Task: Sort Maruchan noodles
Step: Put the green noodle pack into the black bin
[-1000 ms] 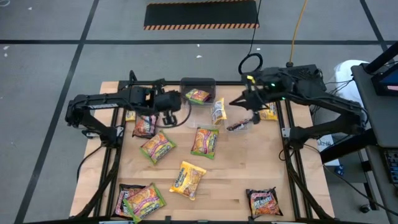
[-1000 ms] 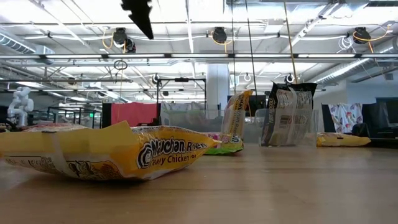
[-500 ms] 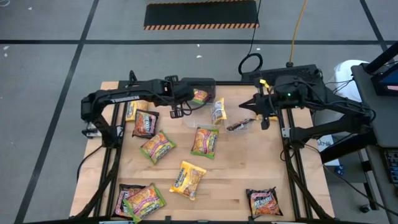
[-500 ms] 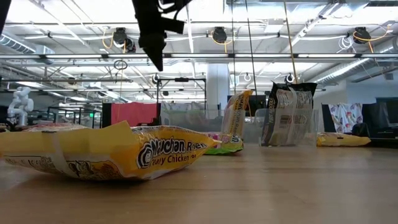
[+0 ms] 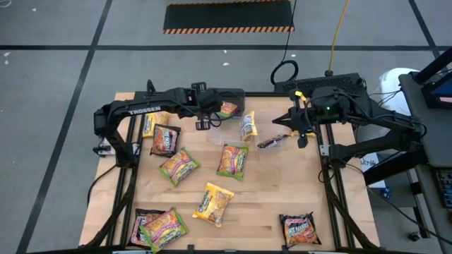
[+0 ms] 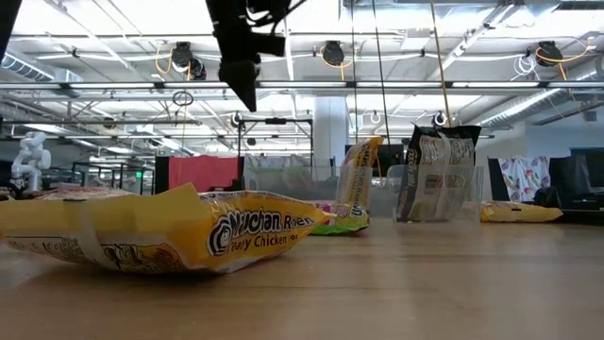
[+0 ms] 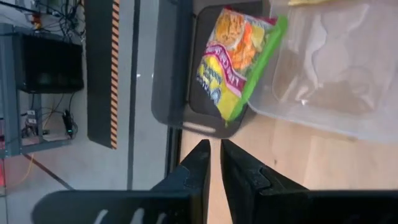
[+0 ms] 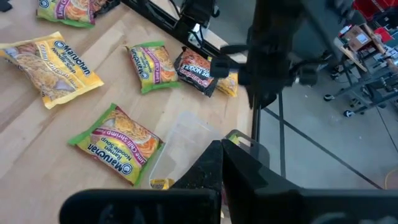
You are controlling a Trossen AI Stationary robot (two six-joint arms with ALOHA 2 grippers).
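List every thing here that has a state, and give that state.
left gripper: slightly open, empty, near the dark grey box
right gripper: shut, empty
dark grey box: holds one green-edged packet
clear tub: upright, a yellow packet standing inside
dark packet: standing on edge
another yellow packet: lying flat, not in any container
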